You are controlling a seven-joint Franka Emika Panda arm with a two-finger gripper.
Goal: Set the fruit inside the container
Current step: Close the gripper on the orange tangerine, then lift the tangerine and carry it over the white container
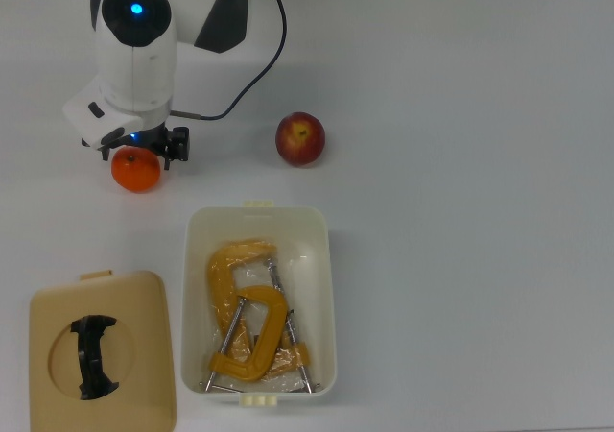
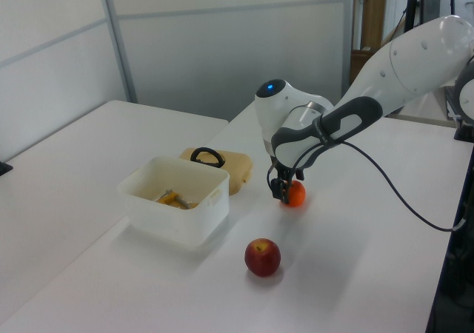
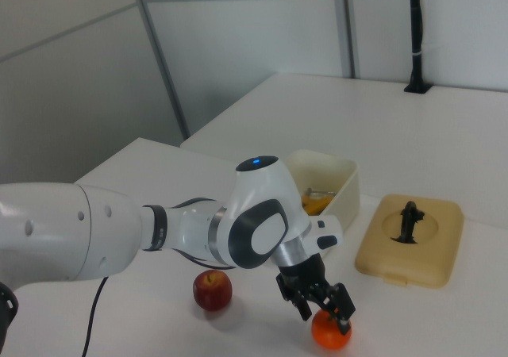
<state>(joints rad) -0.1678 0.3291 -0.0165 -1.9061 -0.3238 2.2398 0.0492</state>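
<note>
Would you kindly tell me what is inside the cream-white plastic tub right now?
Inside the cream-white plastic tub lie two orange-yellow metal C-clamps, overlapping. No fruit is in it; the floor beneath them is hidden.

The top view looks straight down on my counter point(image 1: 460, 259); left and right views face it from opposite ends.
</note>
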